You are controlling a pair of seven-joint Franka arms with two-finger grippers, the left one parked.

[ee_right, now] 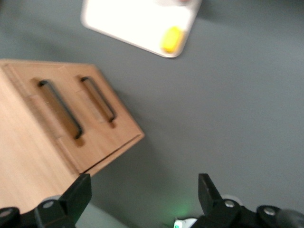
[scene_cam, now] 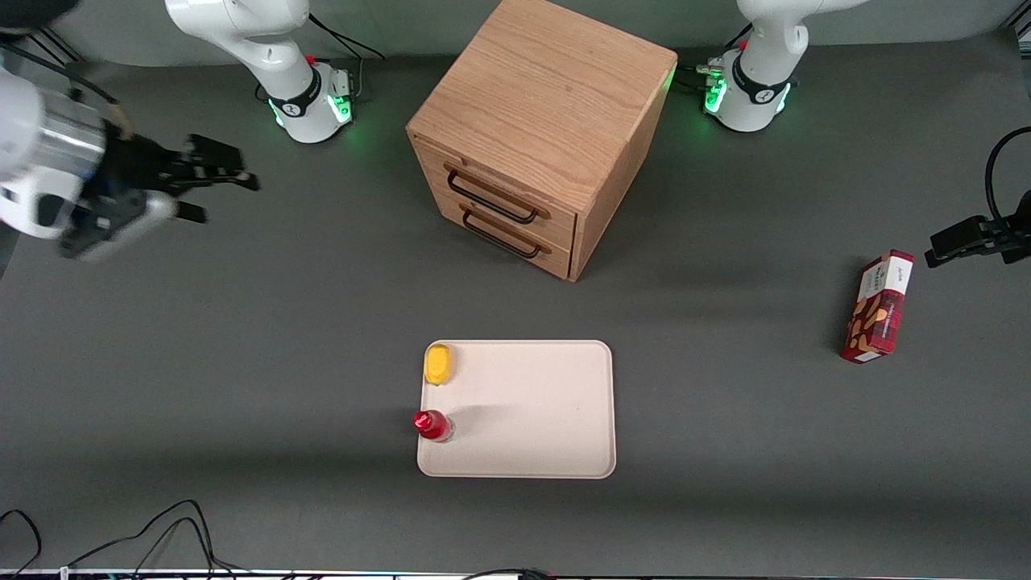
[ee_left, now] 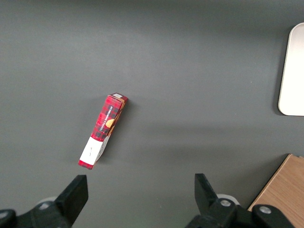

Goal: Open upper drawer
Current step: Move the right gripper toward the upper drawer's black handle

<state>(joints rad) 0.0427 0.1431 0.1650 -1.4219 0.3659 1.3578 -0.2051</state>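
The oak cabinet [scene_cam: 548, 97] stands at the table's middle with two drawers in its front. The upper drawer [scene_cam: 503, 192] is flush with the cabinet, its thin black bar handle [scene_cam: 487, 204] above the bottom drawer's handle [scene_cam: 501, 242]. My right gripper [scene_cam: 225, 197] hovers open and holds nothing, well away from the cabinet toward the working arm's end of the table. In the right wrist view the gripper [ee_right: 143, 186] is above bare table in front of the cabinet, and the upper drawer's handle [ee_right: 59, 108] shows beside the lower handle [ee_right: 97, 99].
A white tray [scene_cam: 548, 403] lies nearer the front camera than the cabinet, with a yellow item [scene_cam: 439, 364] and a red bottle [scene_cam: 432, 424] on it. A red box [scene_cam: 878, 306] lies toward the parked arm's end.
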